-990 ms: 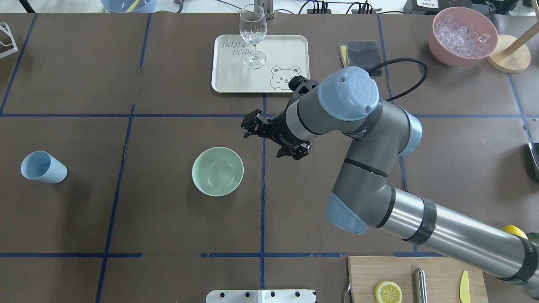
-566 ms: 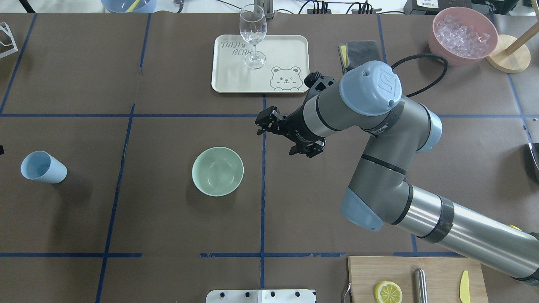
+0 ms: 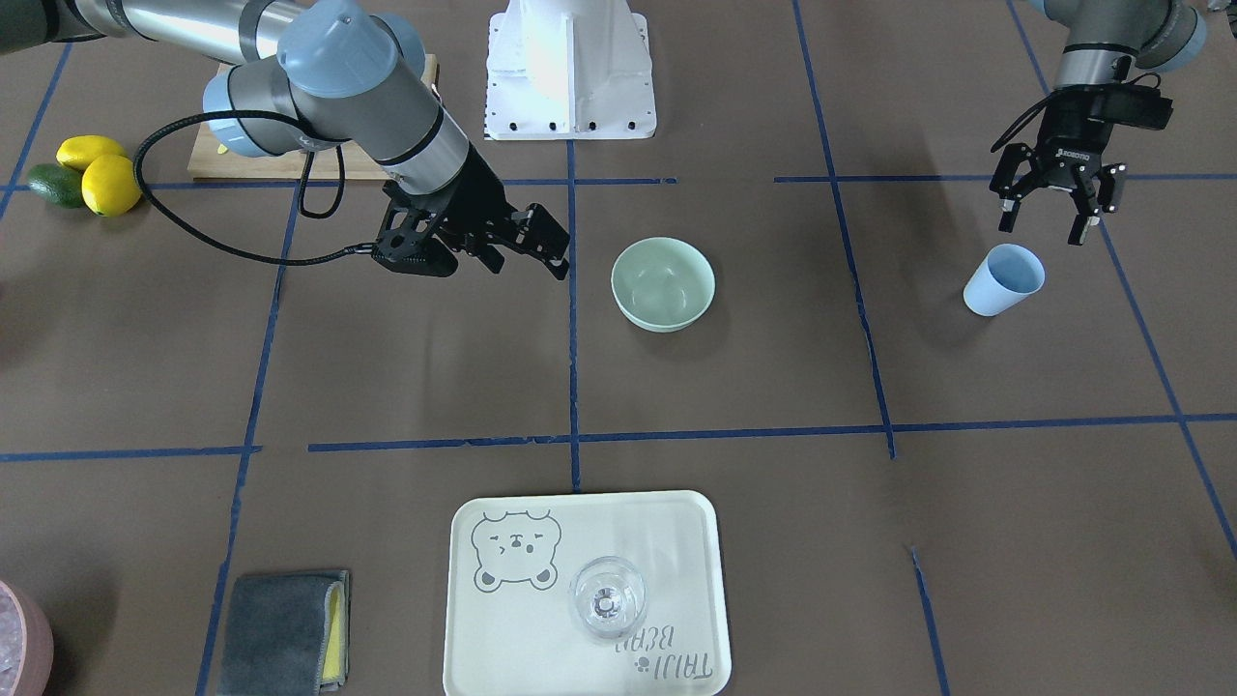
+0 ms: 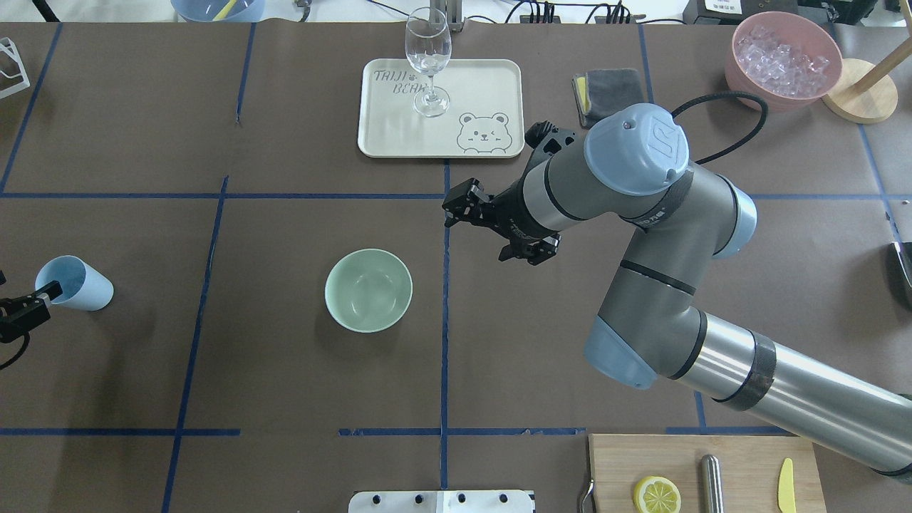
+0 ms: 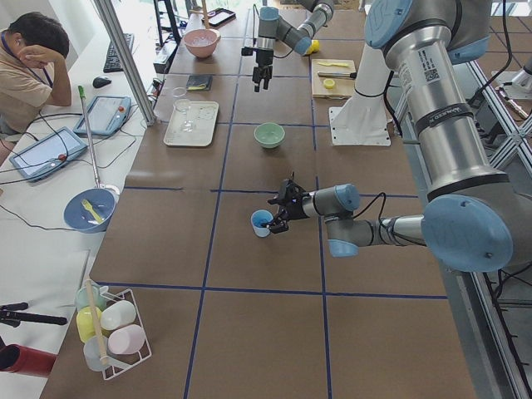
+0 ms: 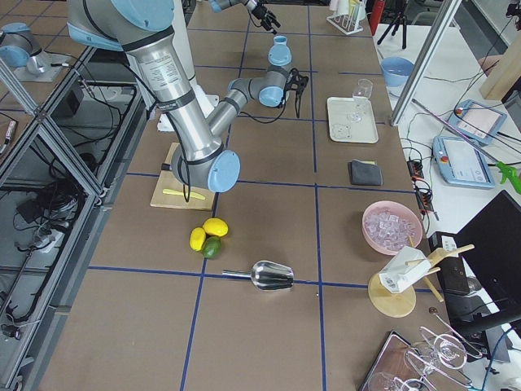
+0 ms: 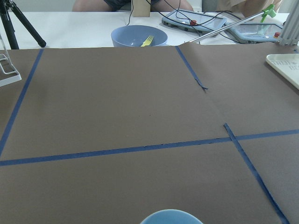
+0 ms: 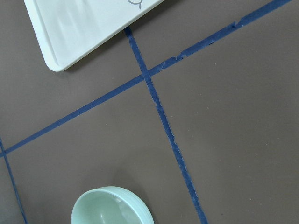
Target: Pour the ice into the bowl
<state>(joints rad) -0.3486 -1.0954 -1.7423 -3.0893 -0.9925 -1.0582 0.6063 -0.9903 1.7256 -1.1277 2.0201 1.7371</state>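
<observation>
The pale mint-green bowl [image 4: 368, 290] stands empty near the table's middle; it also shows in the front view [image 3: 663, 283] and the right wrist view [image 8: 112, 207]. My right gripper [image 4: 486, 234] is open and empty, hovering to the right of the bowl and behind it. A light blue cup [image 4: 74, 283] stands at the far left. My left gripper [image 3: 1041, 230] is open, just beside the cup [image 3: 1003, 278] and not touching it. The cup's rim shows at the bottom of the left wrist view [image 7: 172, 217]. Ice is in view.
A cream tray [image 4: 484, 85] with a wine glass [image 4: 427, 57] is at the back. A pink container [image 4: 782, 60] of whitish pieces stands back right, a grey cloth [image 4: 613, 89] beside it. A cutting board with a lemon slice [image 4: 656, 494] is front right.
My right gripper has moved to the right and back, away from the bowl. My left gripper has come into view at the left edge, beside the blue cup.
</observation>
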